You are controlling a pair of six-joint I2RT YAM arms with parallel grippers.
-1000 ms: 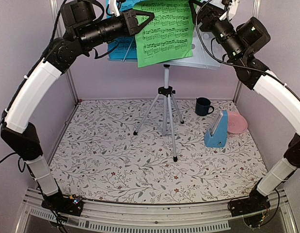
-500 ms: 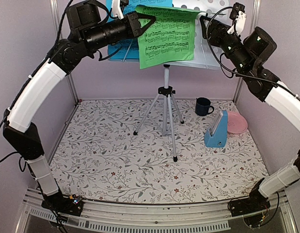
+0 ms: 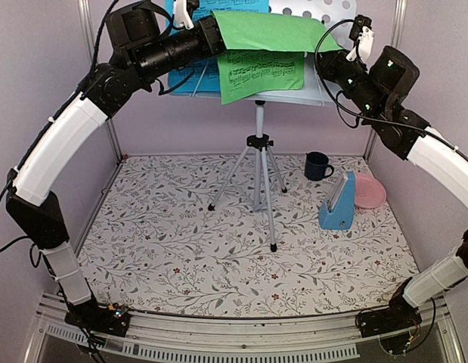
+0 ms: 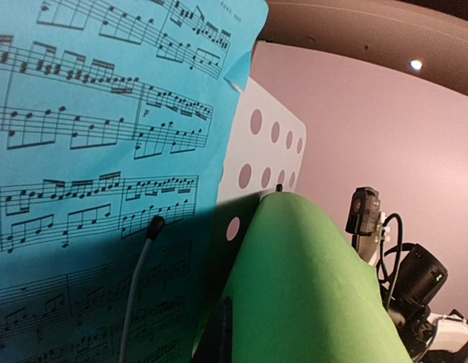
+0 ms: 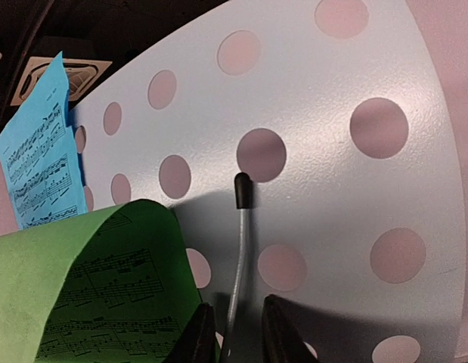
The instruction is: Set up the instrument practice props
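The pale perforated music stand (image 3: 328, 13) tops a silver tripod (image 3: 260, 170) at the back. A blue music sheet (image 3: 187, 79) rests on its left half under a wire page holder (image 4: 137, 283). The green music sheet (image 3: 268, 32) curls forward off the stand, its printed side (image 3: 264, 74) hanging beneath. My left gripper (image 3: 217, 35) is shut on that sheet's left edge, one dark finger (image 4: 222, 333) showing beside the green bulge (image 4: 309, 287). My right gripper (image 5: 235, 334) straddles the right wire page holder (image 5: 240, 249), jaws narrow with a small gap. The blue metronome (image 3: 338, 204) stands on the mat.
A dark blue mug (image 3: 317, 165) and a pink plate (image 3: 368, 190) sit at the back right of the floral mat (image 3: 181, 249), next to the metronome. Purple walls enclose the back and sides. The tripod legs spread across the mat's middle back.
The green sheet's top has folded forward over itself as my left gripper shifted. My right gripper dropped to the stand's right wire holder and narrowed its jaws around it.
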